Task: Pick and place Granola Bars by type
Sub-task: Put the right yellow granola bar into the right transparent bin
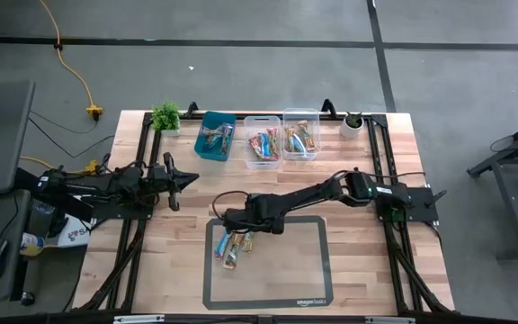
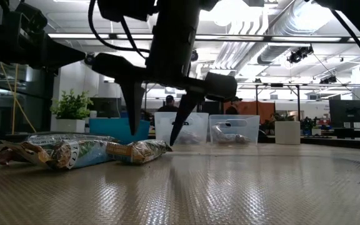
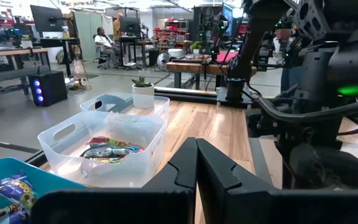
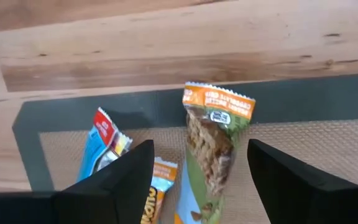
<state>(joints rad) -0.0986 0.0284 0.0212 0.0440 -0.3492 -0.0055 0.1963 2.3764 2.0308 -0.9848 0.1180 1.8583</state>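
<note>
I have the right gripper [image 1: 232, 222] low over the far left corner of the grey-bordered tan mat [image 1: 313, 270], fingers spread wide and holding nothing. In the right wrist view the two dark fingers [image 4: 126, 177] straddle an orange-topped bar in a green and clear wrapper [image 4: 215, 146], which lies flat on the mat. Beside it lies a blue bar with a red end [image 4: 104, 140], and next to that a bar with orange lettering [image 4: 157, 186]. So I count three loose Granola Bars [image 1: 233, 248] in that cluster from the wrist view; from overhead the pile is too bunched to count surely.

Along the far edge stand three bins: one teal plastic bin [image 1: 215, 136] on the left, then two clear plastic bins, the middle one [image 1: 262, 141] and the right one [image 1: 300, 135]. Each holds wrapped bars, but I cannot count them.

The left gripper [image 1: 190, 179] waits off the mat at the left side of the wooden table [image 1: 367, 207], fingers pressed together, empty. Two small potted plants [image 1: 165, 116] sit at the far edge.
</note>
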